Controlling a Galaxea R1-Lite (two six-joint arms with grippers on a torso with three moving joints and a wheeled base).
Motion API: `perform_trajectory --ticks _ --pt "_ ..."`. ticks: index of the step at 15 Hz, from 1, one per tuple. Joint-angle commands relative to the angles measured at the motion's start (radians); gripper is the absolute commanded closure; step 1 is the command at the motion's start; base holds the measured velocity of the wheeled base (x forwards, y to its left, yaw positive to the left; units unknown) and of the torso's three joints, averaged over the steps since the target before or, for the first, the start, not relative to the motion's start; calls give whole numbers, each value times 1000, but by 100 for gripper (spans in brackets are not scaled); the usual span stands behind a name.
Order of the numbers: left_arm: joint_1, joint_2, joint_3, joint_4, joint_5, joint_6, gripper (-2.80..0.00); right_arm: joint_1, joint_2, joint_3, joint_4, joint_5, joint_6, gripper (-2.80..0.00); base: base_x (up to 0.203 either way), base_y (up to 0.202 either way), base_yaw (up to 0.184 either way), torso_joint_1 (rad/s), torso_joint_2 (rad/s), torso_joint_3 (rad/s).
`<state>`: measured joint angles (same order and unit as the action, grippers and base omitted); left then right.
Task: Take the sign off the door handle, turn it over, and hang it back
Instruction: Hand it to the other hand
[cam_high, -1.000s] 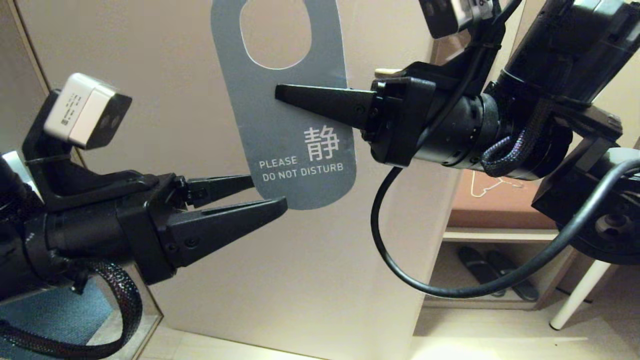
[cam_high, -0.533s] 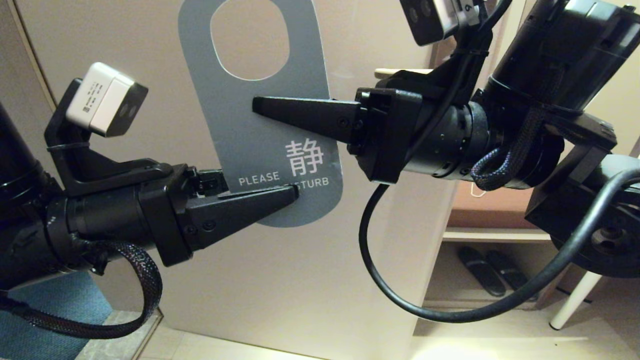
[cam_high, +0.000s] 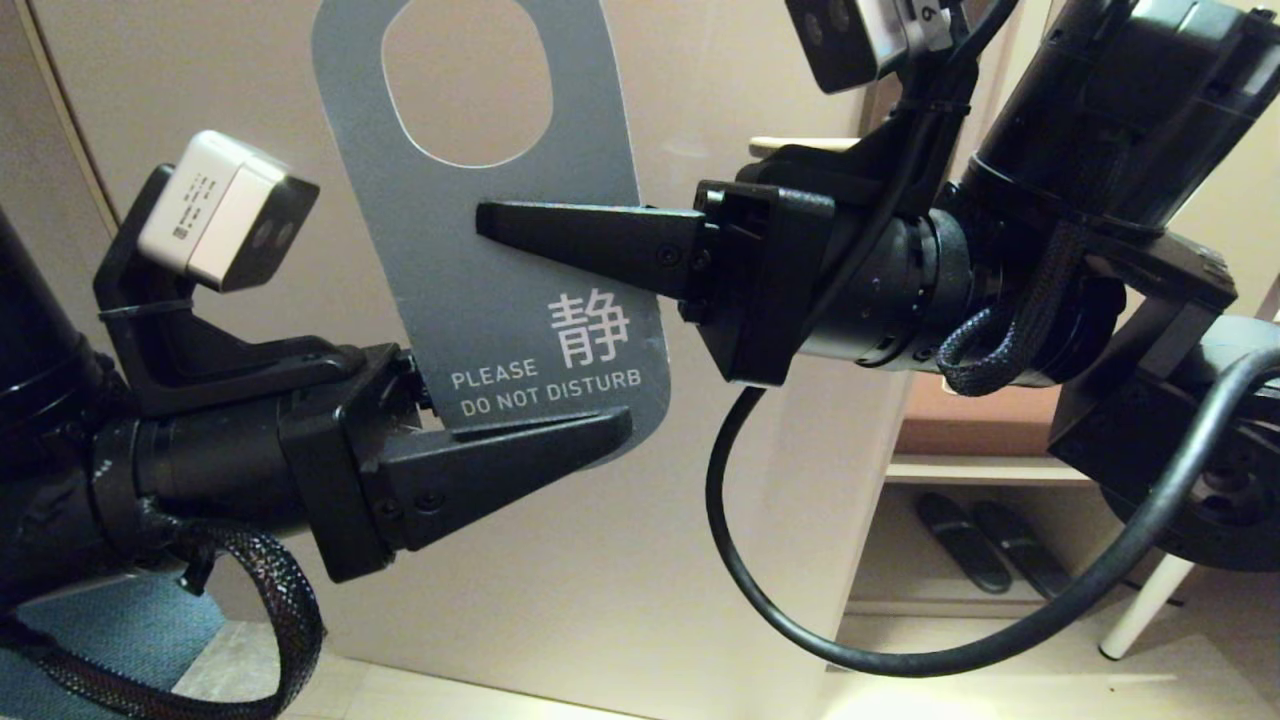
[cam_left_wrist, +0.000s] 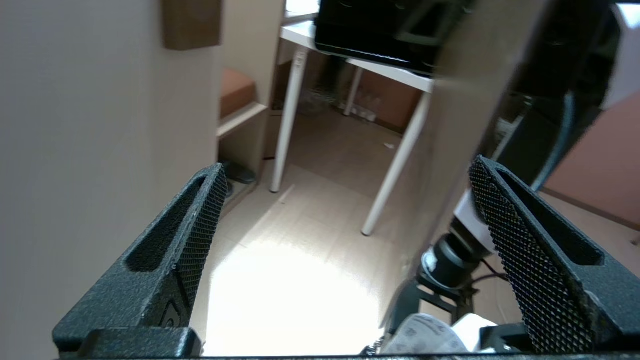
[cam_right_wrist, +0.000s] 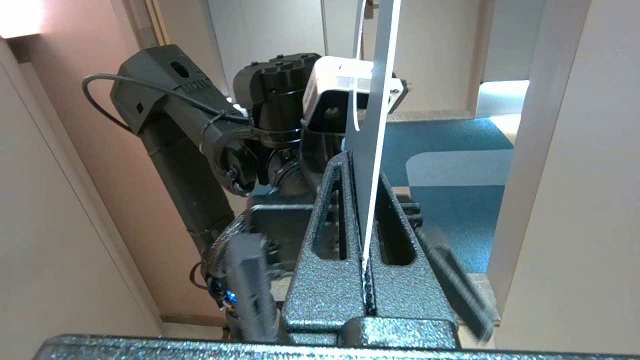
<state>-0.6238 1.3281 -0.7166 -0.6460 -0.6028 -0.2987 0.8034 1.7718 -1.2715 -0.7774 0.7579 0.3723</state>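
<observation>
From the head, the right gripper (cam_high: 485, 222) pinches the sign (cam_high: 480, 280) mid-card, blue-grey face showing, before the door (cam_high: 700, 560), with the left gripper (cam_high: 600, 430) at its lower end. The left wrist shows fingers (cam_left_wrist: 185, 250) spread wide, clamping nothing. The right wrist alone shows the card edge-on between 2 clenched fingers (cam_right_wrist: 330, 235).

Right gripper (cam_high: 490, 222) reaches in level from the right, fingers pinched together; left gripper (cam_high: 600, 435) level below it, fingers spread wide.

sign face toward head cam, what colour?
Blue-grey with white lettering, on the flat oblong hanger card; head view shows it best.
</observation>
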Motion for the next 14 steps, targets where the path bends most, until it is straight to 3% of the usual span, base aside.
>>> perform_trajectory --ticks 1,14 --pt "-11 -3 0 -3 -3 -2 -280 2 -3 1 -5 4 2 0 0 0 0 0 0 0" --pt "-14 0 0 -4 -3 4 -280 8 3 12 -5 4 -4 0 0 0 0 0 0 0"
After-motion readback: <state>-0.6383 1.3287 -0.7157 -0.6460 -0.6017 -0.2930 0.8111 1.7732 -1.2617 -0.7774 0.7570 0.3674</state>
